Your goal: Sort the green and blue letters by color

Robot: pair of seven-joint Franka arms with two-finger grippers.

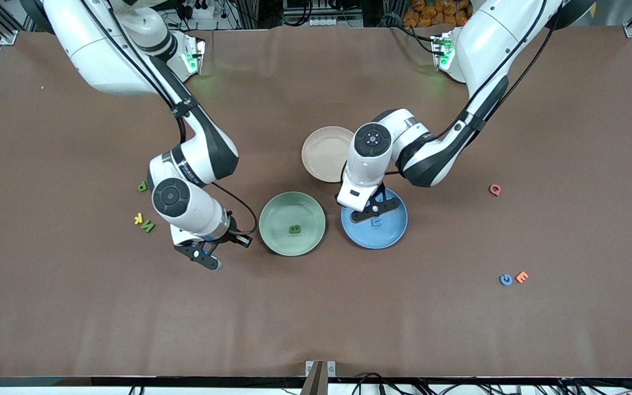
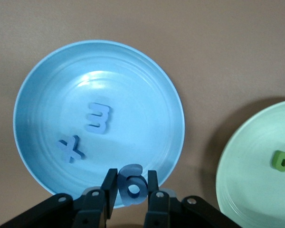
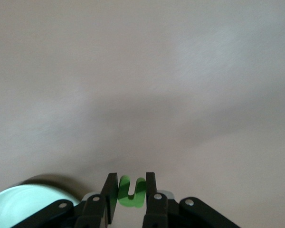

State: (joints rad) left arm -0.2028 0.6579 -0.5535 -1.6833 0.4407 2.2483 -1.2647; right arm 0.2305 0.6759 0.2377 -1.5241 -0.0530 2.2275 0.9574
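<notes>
over the round blue plate [image 1: 390, 233] near the table's middle, your left gripper [image 2: 129, 190] hangs with its jaws closed on a small chunky blue 9 [image 2: 131, 185]. in that plate lie a blue e [image 2: 99, 118] and a blue x [image 2: 70, 148], close together but apart. beside it, toward the right arm's end, the round pale green plate [image 1: 277, 206] holds an olive-green b [image 1: 294, 229]. your right gripper [image 3: 129, 190] is over bare brown table [image 1: 316, 318] just beside the green plate, jaws clamped on a green u [image 3: 131, 190]. toward the right arm's end, a green p [image 1: 142, 186] lies alone and what looks like a green n [image 1: 148, 225] touches a yellow k [image 1: 139, 219]. toward the left arm's end, a blue g [image 1: 506, 280] sits just beside an orange e [image 1: 522, 277].
</notes>
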